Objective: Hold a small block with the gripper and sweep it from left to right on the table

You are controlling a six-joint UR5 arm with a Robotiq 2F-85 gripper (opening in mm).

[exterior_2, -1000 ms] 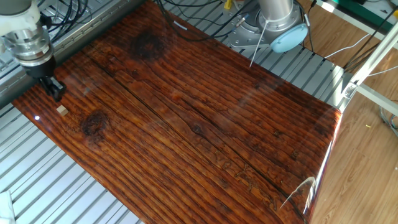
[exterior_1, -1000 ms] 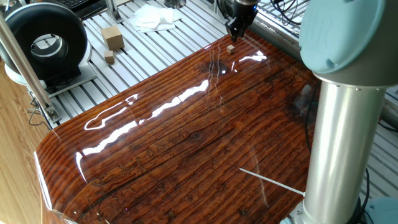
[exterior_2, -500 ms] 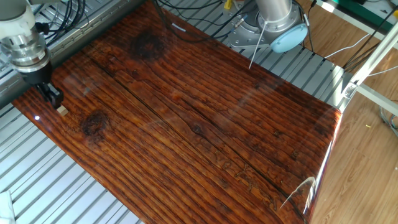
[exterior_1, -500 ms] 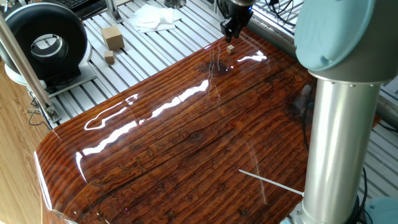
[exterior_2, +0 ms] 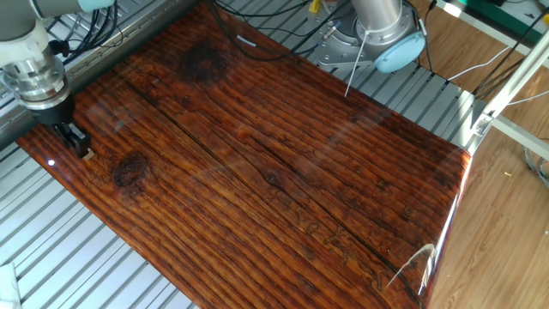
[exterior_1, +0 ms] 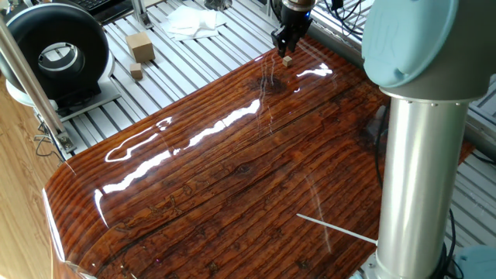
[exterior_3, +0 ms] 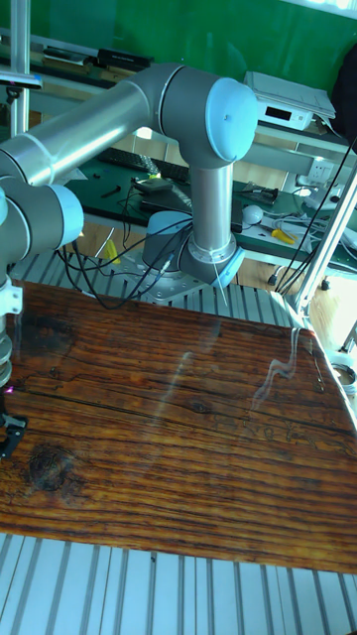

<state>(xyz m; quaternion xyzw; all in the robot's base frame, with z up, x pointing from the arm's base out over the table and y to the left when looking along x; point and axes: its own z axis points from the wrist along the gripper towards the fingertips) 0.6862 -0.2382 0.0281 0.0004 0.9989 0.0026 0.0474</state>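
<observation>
Your gripper hung at the upper middle of one fixed view, its black fingers pointing down just above the small block, open and not yet around it. In the other fixed view the gripper sat at the left edge of the frame with the small block showing as a tan speck right at the fingertips, resting on the table close to its border. That spot near the edge reads as the starting end of a sweep, with the whole glossy board lying open beyond it, so you probably had the grasp yet to make before dragging. The tall fixed view caught only the gripper at the far left, with the block hidden. Outward, on the grey slatted base at the upper left of one fixed view, a bigger tan block and a smaller one stood apart from the task. No container holding anything was visible.
</observation>
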